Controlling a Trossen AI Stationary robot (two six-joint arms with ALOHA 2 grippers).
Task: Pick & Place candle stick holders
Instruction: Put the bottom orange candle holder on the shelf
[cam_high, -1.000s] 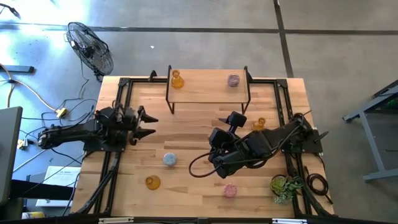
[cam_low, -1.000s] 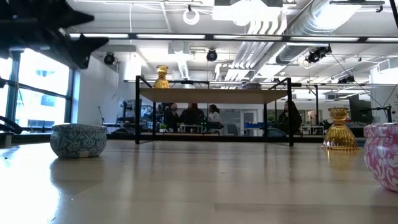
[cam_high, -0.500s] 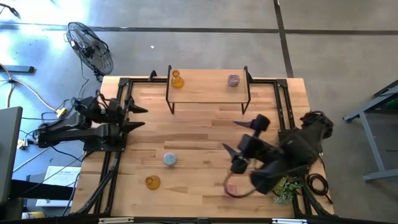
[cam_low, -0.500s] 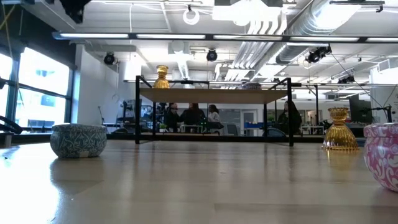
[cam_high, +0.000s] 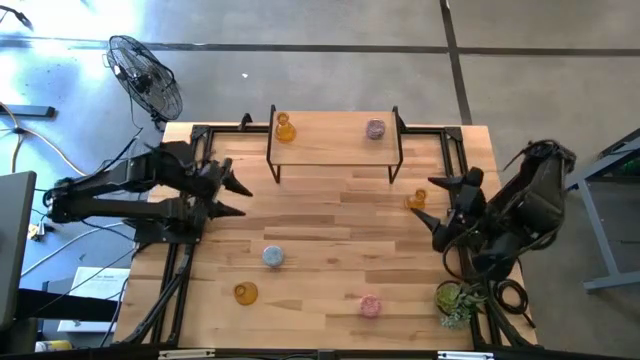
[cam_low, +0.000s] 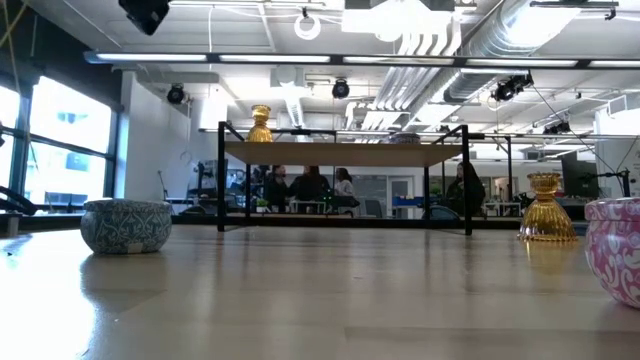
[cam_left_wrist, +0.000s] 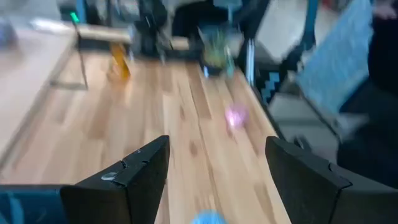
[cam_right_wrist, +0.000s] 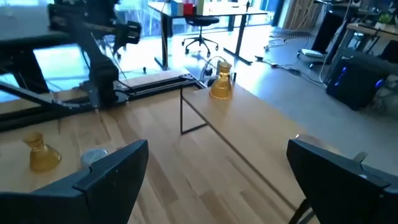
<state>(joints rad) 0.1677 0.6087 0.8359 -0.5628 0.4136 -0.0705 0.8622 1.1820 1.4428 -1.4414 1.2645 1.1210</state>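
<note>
Six small glass candle stick holders are in the high view. An amber one (cam_high: 284, 128) and a pink one (cam_high: 375, 128) stand on the raised shelf (cam_high: 335, 150) at the far edge. On the table stand an amber one (cam_high: 416, 200), a pale blue one (cam_high: 273, 256), another amber one (cam_high: 245, 293) and a pink one (cam_high: 370, 306). My left gripper (cam_high: 240, 200) hangs open and high over the table's left part. My right gripper (cam_high: 428, 203) is open and high at the right side. The right-hand amber holder shows below it, untouched.
A green potted plant (cam_high: 457, 300) sits at the near right corner. Black rails (cam_high: 190, 180) run along both table sides. The shelf's thin black legs (cam_low: 220, 180) stand at the far edge. A fan (cam_high: 145, 75) stands on the floor beyond the far left corner.
My right gripper has swung from the table's middle back toward the right edge, rolling as it went, and has stayed open. My left gripper has risen and tipped up toward level, almost leaving the low view, and has stayed open too. No holder has moved.
</note>
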